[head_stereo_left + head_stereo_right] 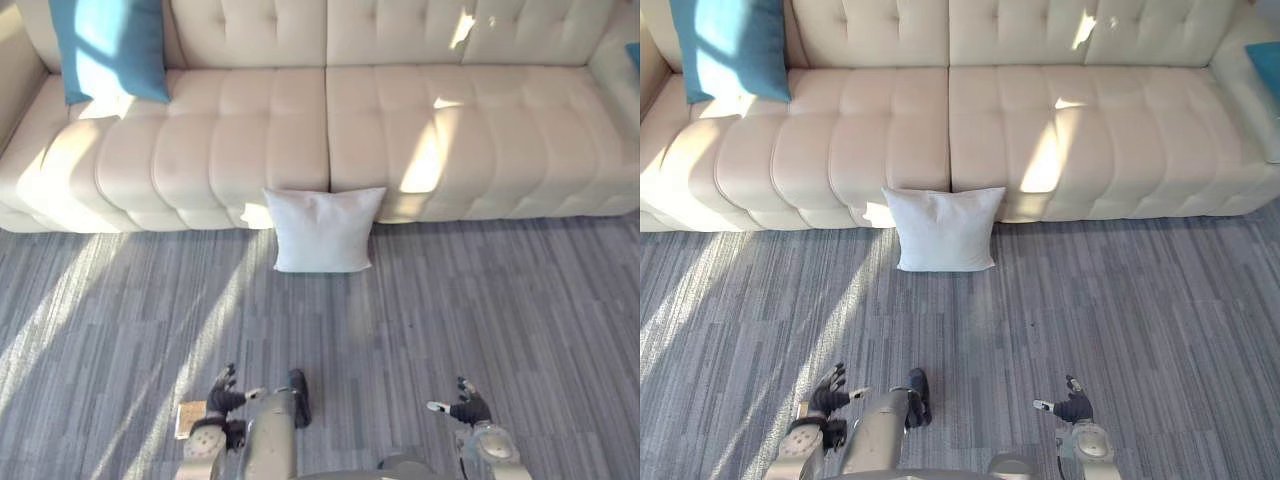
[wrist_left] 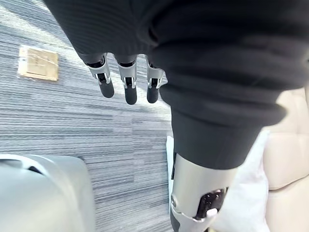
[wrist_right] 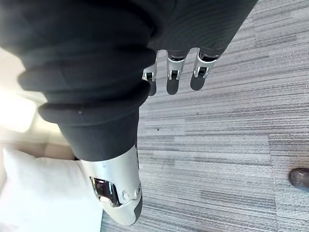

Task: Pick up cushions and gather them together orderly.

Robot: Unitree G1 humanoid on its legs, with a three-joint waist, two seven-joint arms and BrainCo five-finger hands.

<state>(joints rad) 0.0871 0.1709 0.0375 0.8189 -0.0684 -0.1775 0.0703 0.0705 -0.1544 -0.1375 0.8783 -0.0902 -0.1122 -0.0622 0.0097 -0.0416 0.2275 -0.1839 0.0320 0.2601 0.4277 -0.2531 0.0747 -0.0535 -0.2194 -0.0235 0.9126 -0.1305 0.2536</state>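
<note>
Hanging low over the floor, the left hand (image 1: 225,395) and the right hand (image 1: 466,408) both hold nothing. In each wrist view the silver, dark-tipped fingers (image 2: 129,88) run out straight and slightly spread from under the ribbed cover; the right hand's fingers (image 3: 173,79) stand the same way, with carpet past their tips.

One white cushion (image 1: 323,229), square, plump and smooth-skinned with soft pointed corners, stands on the floor well ahead of both sets of fingertips, about midway between the two hands. It leans back against the front of the sofa (image 1: 470,140) at the seam between the seat pads.

One blue cushion (image 1: 108,45), matte woven cloth, is propped upright against the backrest, far ahead of the left fingers and out to their left. A second blue corner (image 1: 1266,58) lies at the sofa's other end, far beyond the right fingers; too little of it shows to tell its shape.

The sofa is cream, glossy like leather, tufted into padded squares. The floor (image 1: 520,310) is grey carpet in fine streaked bands. One flat tan rectangle (image 2: 38,63), cardboard-like, lies on it just beside the left fingers.
</note>
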